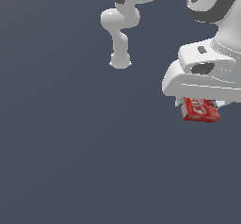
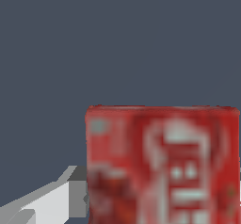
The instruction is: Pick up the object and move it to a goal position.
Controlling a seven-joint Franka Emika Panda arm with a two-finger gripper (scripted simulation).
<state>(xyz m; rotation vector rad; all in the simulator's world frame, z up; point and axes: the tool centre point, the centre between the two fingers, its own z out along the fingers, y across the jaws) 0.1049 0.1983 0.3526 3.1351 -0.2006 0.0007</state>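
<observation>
The object is a small flat red box (image 1: 201, 110) with whitish print. It sits right under my white gripper (image 1: 197, 106) at the exterior view's right, narrower than the hand above it. The hand hides most of the fingers; only a small grey bit shows at the box's edge. In the wrist view the red box (image 2: 162, 164) fills much of the picture, close to the camera. One light grey finger (image 2: 56, 200) presses against its side. The other finger is out of the frame. The gripper is shut on the box.
The arm's white links and base (image 1: 120, 35) stand at the top of the exterior view. The floor (image 1: 70, 148) is a plain dark blue-grey surface with no other objects and no visible goal marker.
</observation>
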